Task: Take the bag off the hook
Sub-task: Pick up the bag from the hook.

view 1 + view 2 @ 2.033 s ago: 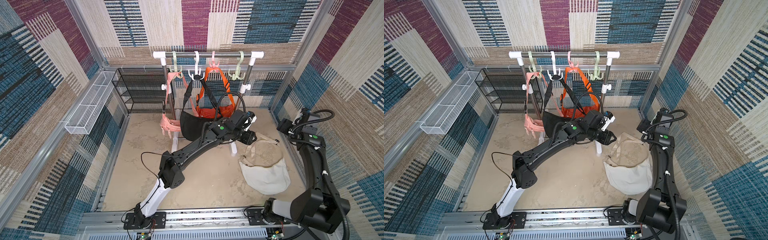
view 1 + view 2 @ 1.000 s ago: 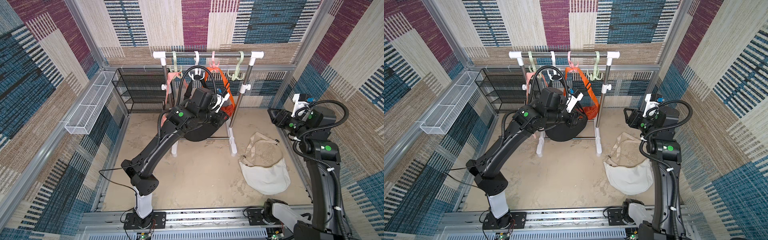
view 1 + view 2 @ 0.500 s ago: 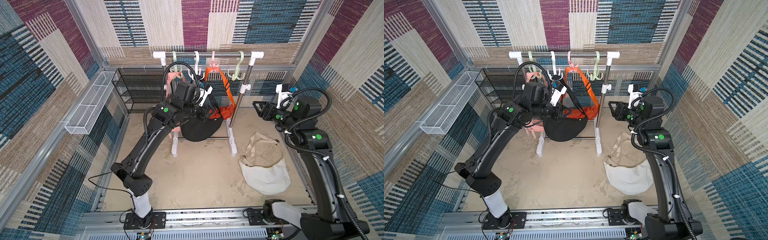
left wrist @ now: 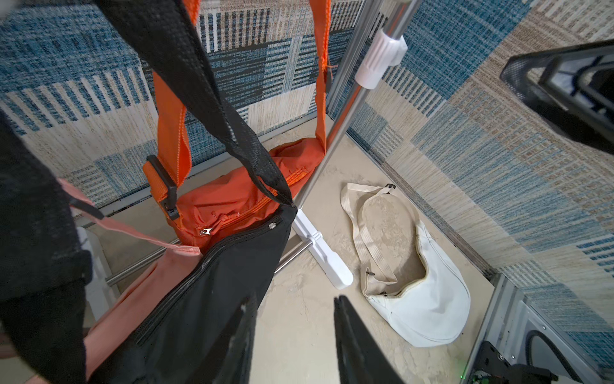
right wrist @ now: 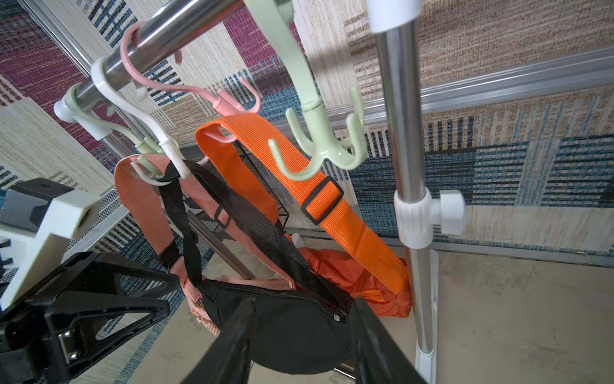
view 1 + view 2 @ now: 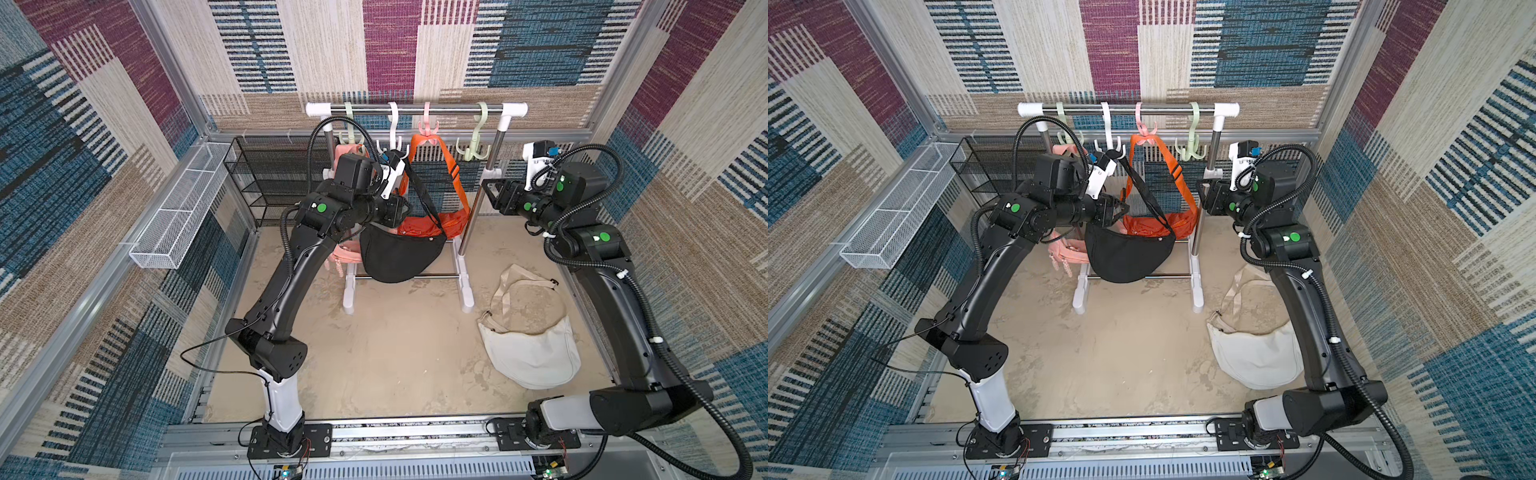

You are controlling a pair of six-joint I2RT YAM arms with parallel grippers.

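Note:
A black bag [image 6: 397, 257] [image 6: 1127, 257] [image 4: 212, 299] [image 5: 282, 332] hangs by its strap from a white hook [image 6: 392, 143] [image 6: 1108, 145] [image 5: 169, 146] on the rack's rail. My left gripper [image 6: 409, 208] [image 6: 1120, 208] [image 4: 294, 319] is open just left of the strap, above the bag, with only floor between its fingers. Beside the rack's right post, my right gripper [image 6: 492, 195] [image 6: 1202, 195] [image 5: 302, 319] is open and empty, facing the hanging bags.
An orange bag [image 6: 440, 220] hangs from a pink hook [image 6: 427, 129], and a pink bag [image 6: 345, 253] from the leftmost hook. The green hook [image 6: 473, 149] at the right is bare. A white bag [image 6: 528, 345] lies on the floor. A black wire shelf [image 6: 270, 178] stands at the back left.
My left arm has swung from the rack's right side over to the black bag's strap. My right arm has risen and reached left toward the rack's right post.

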